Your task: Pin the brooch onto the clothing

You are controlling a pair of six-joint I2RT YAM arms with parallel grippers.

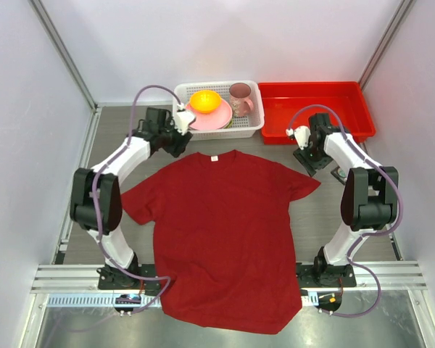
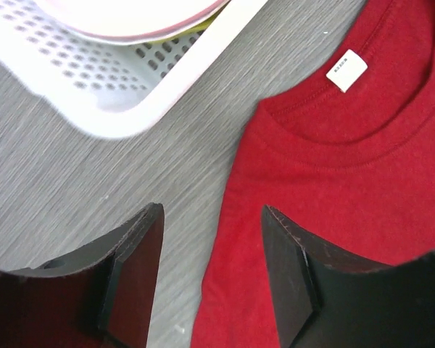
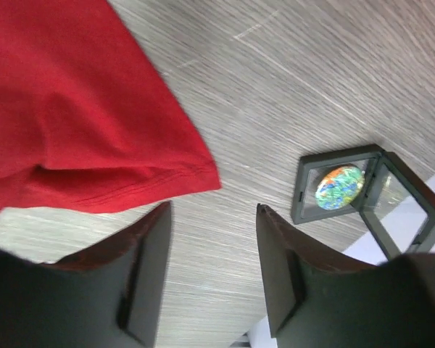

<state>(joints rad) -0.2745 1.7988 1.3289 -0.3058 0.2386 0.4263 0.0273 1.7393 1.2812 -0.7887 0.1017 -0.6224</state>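
The dark red T-shirt (image 1: 225, 232) lies flat on the table, collar to the back, with a white label (image 2: 346, 70) inside the neck. The brooch (image 3: 339, 186) is a small oval disc mottled green, blue and orange. It sits in an open black display case (image 3: 304, 181) on the table right of the shirt's sleeve (image 3: 72, 109); the case also shows in the top view (image 1: 338, 174). My left gripper (image 2: 210, 210) is open and empty over the shirt's shoulder edge (image 2: 333, 181) beside the collar. My right gripper (image 3: 213, 206) is open and empty over bare table, between sleeve and case.
A white perforated basket (image 1: 239, 130) at the back holds a pink plate, an orange bowl (image 1: 205, 99) and a pink cup (image 1: 240, 96); its corner lies close to my left gripper (image 2: 130, 101). A red plastic tray (image 1: 319, 109) stands at the back right.
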